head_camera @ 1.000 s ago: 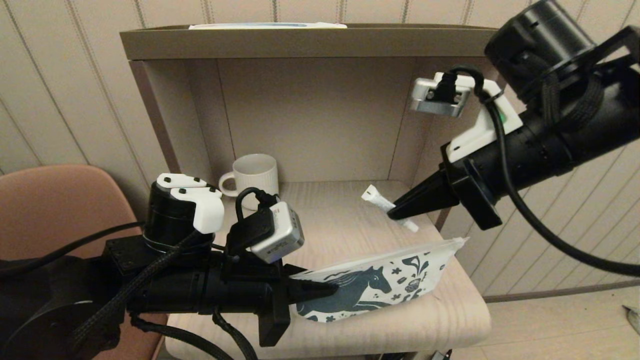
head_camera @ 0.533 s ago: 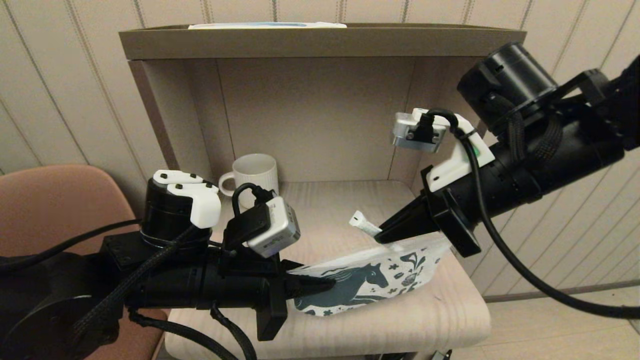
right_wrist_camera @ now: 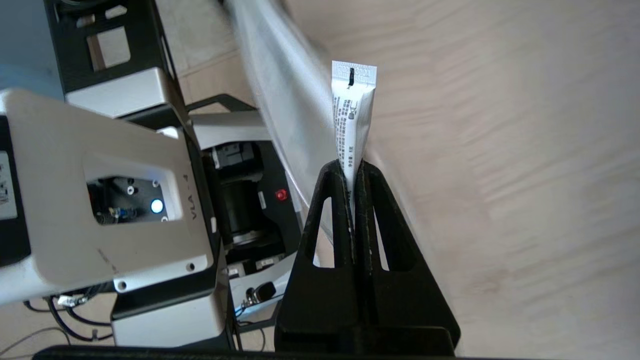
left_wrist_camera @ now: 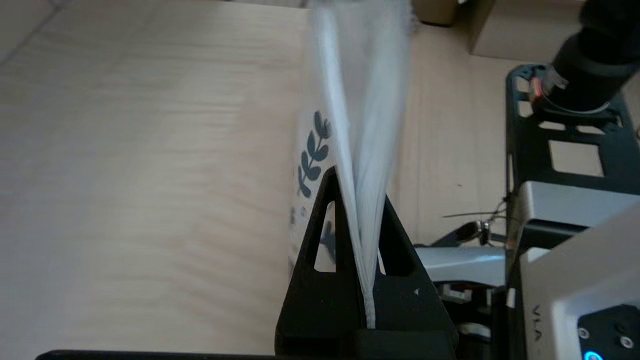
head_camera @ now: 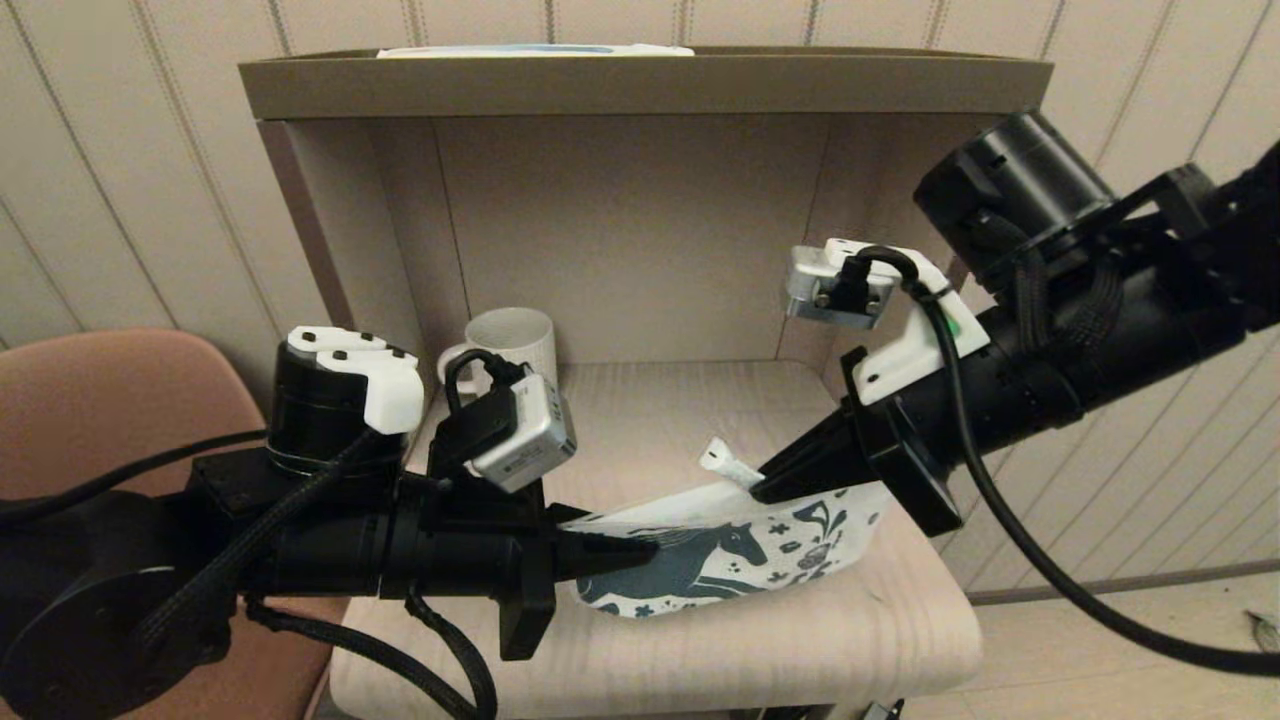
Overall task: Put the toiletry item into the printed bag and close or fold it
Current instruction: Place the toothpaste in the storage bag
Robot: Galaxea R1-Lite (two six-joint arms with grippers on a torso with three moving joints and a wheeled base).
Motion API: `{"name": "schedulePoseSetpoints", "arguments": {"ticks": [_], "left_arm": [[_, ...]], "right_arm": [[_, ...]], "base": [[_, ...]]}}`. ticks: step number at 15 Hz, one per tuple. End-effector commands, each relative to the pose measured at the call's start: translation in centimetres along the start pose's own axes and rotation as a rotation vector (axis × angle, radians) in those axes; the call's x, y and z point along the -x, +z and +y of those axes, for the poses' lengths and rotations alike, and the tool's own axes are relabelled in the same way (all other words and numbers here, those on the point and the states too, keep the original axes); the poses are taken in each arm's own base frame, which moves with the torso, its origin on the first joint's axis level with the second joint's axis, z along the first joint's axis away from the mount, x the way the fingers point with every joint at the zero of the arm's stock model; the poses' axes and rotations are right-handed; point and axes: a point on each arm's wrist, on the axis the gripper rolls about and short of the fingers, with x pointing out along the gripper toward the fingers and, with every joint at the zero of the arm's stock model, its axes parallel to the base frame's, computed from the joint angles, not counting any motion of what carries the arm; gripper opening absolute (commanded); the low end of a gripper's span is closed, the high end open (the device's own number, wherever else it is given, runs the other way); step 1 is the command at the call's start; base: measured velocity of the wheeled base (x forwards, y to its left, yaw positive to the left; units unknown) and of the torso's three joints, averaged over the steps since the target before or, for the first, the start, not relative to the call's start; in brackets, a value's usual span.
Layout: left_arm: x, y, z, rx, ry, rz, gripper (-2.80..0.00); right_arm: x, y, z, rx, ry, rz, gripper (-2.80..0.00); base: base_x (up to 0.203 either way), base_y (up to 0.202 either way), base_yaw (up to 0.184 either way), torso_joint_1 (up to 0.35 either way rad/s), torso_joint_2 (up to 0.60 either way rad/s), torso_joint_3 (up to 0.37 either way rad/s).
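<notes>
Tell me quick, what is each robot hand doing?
Left gripper: closed, pinching the printed bag at its edge.
Right gripper: closed, holding the white tube at the bag's top edge.

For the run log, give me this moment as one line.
left gripper: shut on printed bag, held off the table | right gripper: shut on toiletry item, at bag's upper edge | item not yet inside | mug: untouched
</notes>
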Motion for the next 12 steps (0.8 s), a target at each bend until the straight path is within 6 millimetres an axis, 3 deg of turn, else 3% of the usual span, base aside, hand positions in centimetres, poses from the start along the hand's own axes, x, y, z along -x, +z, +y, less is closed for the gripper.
{"name": "schedulePoseSetpoints", "arguments": {"ticks": [1, 8, 9, 10, 12], "left_arm": [[0.06, 0.07, 0.07, -0.004, 0.001, -0.004, -2.8], [0.06, 0.1, 0.13, -0.005, 0.003, -0.006, -2.8], [0.07, 0.04, 0.11, -0.003, 0.002, -0.004, -2.8], [0.07, 0.09, 0.12, -0.005, 0.003, -0.006, -2.8], [0.06, 0.1, 0.13, -0.005, 0.003, -0.006, -2.8]], "right_arm": [[0.36, -0.26, 0.35, 0.002, 0.003, 0.0, -2.8], [0.08, -0.63, 0.29, 0.005, -0.004, -0.004, -2.8], [0.03, -0.62, 0.25, 0.007, -0.006, -0.008, -2.33], [0.07, -0.59, 0.26, 0.009, -0.008, -0.012, 0.0], [0.09, -0.57, 0.26, 0.01, -0.009, -0.013, 0.0]], "base": [[0.0, 0.0, 0.0, 0.0, 0.0, 0.0], [0.0, 0.0, 0.0, 0.0, 0.0, 0.0], [0.0, 0.0, 0.0, 0.0, 0.0, 0.0], [0.0, 0.0, 0.0, 0.0, 0.0, 0.0], [0.0, 0.0, 0.0, 0.0, 0.0, 0.0]]}}
